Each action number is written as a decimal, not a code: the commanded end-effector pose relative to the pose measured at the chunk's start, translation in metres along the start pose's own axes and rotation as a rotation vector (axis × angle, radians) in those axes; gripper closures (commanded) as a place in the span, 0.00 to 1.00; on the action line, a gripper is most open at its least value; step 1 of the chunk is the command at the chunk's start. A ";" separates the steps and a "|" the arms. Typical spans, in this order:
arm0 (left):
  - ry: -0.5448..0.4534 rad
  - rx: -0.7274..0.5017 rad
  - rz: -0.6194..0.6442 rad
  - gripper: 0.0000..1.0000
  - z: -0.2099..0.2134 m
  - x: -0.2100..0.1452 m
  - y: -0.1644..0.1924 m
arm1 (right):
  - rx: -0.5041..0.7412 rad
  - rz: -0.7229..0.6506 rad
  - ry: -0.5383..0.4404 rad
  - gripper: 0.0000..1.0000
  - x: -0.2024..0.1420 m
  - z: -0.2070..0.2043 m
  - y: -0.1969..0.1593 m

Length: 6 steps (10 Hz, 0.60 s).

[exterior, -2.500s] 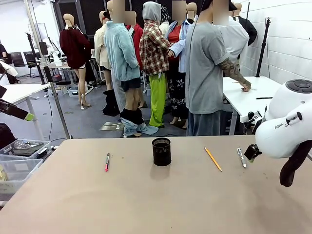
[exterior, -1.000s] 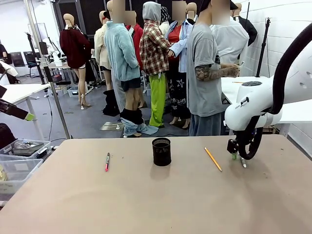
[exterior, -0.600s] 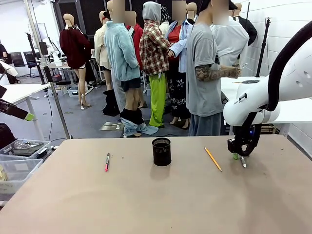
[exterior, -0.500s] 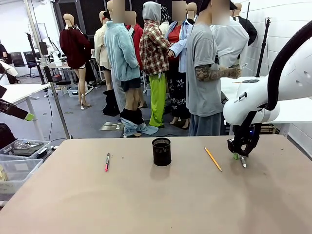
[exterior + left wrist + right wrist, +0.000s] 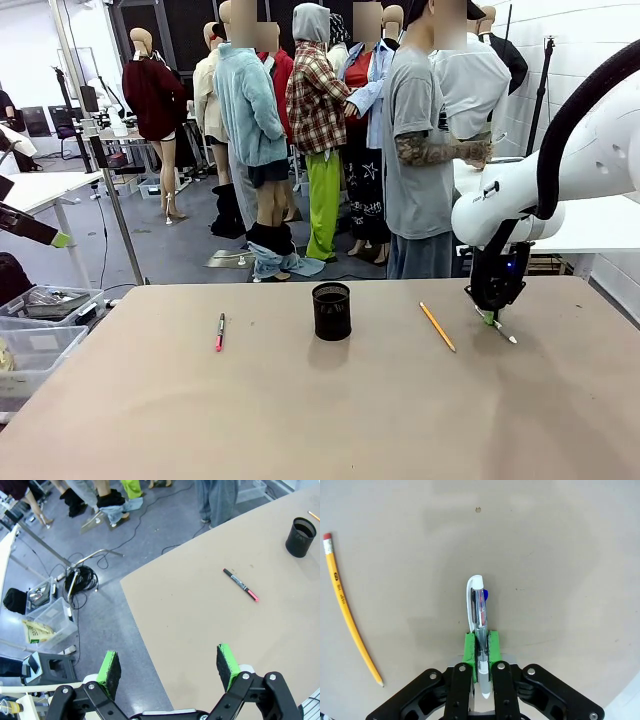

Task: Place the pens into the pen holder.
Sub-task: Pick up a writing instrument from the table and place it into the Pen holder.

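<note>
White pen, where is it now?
Front view, right side of the table: the white pen is pinched in the right gripper, right of the yellow pencil.

On the table [image 5: 300,420] the pen holder [image 5: 331,311] stands midway — marker [image 5: 220,331] left, pencil [image 5: 436,326] right, pen [image 5: 505,335] farther right.

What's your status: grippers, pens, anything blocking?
Right gripper shut on the clear pen. Left gripper open, near the table edge. Pencil and pink-tipped marker lie flat, outside the pen holder. Nothing blocking.
</note>
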<state>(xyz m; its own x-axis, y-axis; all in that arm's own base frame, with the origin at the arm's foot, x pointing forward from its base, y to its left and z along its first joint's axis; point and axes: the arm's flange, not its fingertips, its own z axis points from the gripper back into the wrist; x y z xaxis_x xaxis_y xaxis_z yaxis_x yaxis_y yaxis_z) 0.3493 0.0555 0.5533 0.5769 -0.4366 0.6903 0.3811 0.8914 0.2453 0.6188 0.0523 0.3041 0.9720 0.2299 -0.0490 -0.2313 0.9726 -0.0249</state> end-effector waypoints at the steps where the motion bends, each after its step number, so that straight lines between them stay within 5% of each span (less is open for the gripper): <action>1: 0.002 0.010 0.018 0.00 0.000 0.001 0.000 | -0.045 0.019 0.040 1.00 0.002 -0.008 0.000; 6: 0.002 0.010 0.018 0.00 0.000 0.001 0.000 | 0.085 0.546 -0.332 1.00 -0.046 0.072 0.050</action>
<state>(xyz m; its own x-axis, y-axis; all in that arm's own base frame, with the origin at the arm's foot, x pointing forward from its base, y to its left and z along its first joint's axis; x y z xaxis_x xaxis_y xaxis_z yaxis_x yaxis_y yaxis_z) 0.3492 0.0553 0.5535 0.5766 -0.4369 0.6904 0.3811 0.8913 0.2457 0.5878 0.0993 0.3730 0.7864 0.5949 0.1664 -0.5930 0.8024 -0.0662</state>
